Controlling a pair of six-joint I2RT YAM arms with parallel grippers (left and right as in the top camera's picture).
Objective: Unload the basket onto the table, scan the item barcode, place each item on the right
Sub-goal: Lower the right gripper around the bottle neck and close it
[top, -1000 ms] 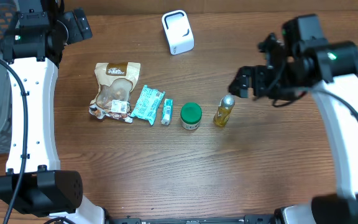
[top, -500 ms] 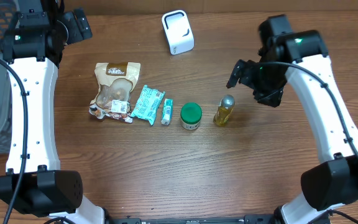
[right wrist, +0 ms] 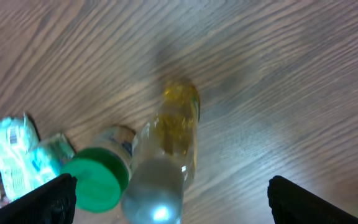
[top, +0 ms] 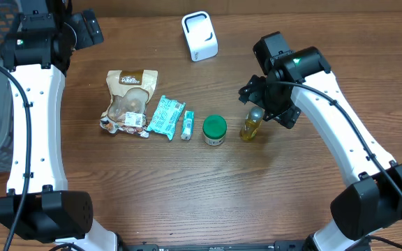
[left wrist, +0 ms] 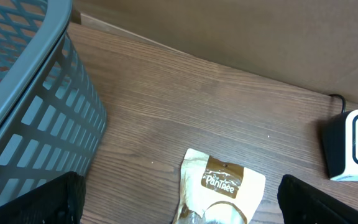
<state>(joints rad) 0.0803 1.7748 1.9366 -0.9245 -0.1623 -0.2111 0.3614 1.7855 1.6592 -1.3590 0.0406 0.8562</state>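
The green-lidded jar (top: 214, 130) stands near the yellow bottle (top: 250, 128); a small tube flanks its other side.

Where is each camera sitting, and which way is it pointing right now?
Overhead: above the table, looking straight down; both arms, left gripper and right gripper show.
Left wrist: raised at the far left, facing the basket, snack bag and scanner; own fingertips in the bottom corners.
Right wrist: looking down on the bottle and green-lidded jar; own fingertips in the corners.
Shared: overhead also shows the snack bag, scanner, bottle and jar.
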